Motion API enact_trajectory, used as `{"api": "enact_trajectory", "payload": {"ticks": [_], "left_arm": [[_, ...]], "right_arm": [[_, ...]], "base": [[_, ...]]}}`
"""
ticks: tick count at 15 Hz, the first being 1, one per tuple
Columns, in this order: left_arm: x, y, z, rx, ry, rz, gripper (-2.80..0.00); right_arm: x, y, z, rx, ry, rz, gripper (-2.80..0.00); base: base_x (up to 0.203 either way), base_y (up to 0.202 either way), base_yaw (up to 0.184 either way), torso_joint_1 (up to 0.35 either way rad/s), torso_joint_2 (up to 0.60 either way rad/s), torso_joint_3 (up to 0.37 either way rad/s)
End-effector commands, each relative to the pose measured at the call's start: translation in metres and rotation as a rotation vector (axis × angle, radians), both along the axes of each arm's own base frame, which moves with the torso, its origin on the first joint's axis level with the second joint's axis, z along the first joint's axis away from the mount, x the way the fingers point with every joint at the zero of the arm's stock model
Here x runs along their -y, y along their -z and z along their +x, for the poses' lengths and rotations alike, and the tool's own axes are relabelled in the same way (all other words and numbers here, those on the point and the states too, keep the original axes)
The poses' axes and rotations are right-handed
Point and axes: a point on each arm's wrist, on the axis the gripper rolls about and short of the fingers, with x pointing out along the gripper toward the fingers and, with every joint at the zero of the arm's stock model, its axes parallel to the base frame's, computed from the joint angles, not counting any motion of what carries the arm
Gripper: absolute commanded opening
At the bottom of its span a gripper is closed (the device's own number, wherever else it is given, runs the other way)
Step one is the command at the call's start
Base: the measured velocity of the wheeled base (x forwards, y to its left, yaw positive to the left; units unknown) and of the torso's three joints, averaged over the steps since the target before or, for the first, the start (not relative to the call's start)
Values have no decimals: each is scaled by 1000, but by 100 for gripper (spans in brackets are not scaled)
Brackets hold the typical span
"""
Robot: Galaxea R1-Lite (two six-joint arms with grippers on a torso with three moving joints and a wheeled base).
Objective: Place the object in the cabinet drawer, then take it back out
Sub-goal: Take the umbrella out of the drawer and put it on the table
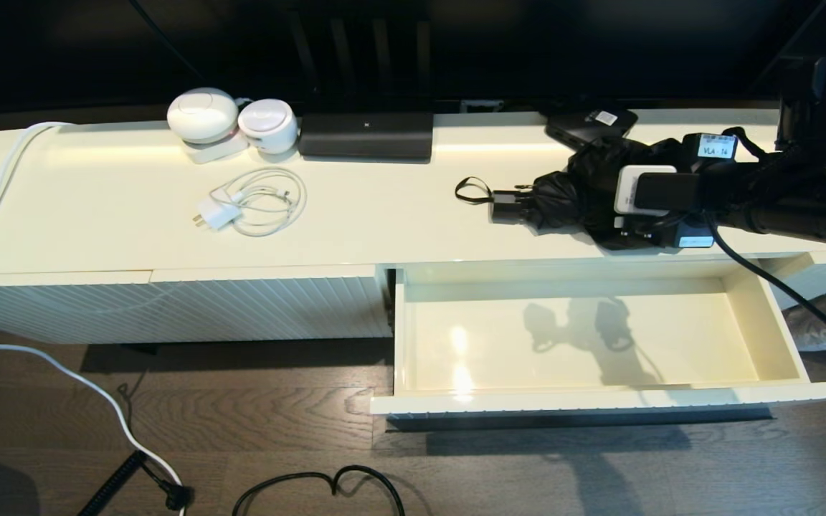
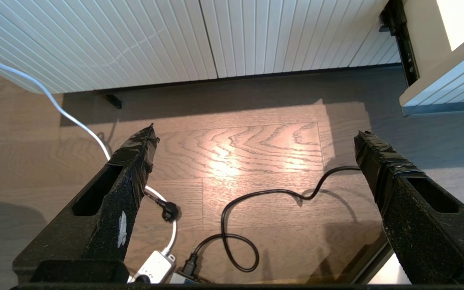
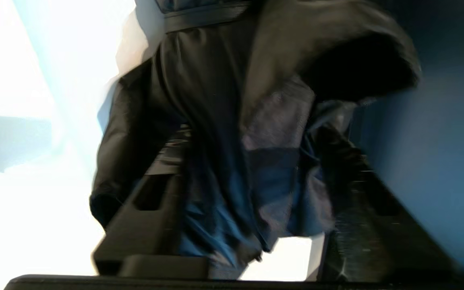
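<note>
Nearest, the left pincer [image 2: 252, 149] hangs low over the wooden floor [image 2: 256, 153] in front of the cabinet, its fingers spread wide with nothing between them; a black cable [image 2: 232, 217] and a white cable [image 2: 67, 117] lie on the boards beneath it.

Next comes the drawer [image 1: 599, 398], pulled fully out on the right side of the cabinet, its glossy cream inside bare except for a shadow.

Behind it, on the bench [image 1: 119, 208] top, the umbrella [image 1: 563, 197] lies on its side just above the drawer opening. The right pincer [image 3: 252, 193] has its fingers on either side of the bunched black fabric, just over half open and opening. The right arm [image 1: 779, 193] reaches in from the right, stretched roughly level over the bench top. The umbrella's short handle [image 1: 506, 204] and thin wrist loop [image 1: 472, 190] point left, away from the pincer, and its loose folds spill around the fingers.

Further left on the bench lie a coiled white charger [image 1: 252, 204], and at the back edge two white round gadgets [image 1: 230, 123], a long black device [image 1: 366, 135] and a flat black box [image 1: 589, 125].
</note>
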Motion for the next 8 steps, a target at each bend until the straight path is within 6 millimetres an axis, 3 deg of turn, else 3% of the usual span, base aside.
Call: {"api": "enact_trajectory", "payload": {"ticks": [1, 5, 8], "left_arm": [[0, 0, 0, -2, 0, 1, 0], [0, 0, 0, -1, 0, 1, 0], [0, 0, 0, -2, 0, 1, 0]], "right_arm": [[2, -10, -9, 28, -1, 0, 0], [5, -23, -34, 14, -5, -5, 0], [10, -33, -70, -11, -20, -4, 0]], "base": [[0, 0, 0, 0, 0, 0], [0, 0, 0, 0, 0, 0], [0, 0, 0, 0, 0, 0]]}}
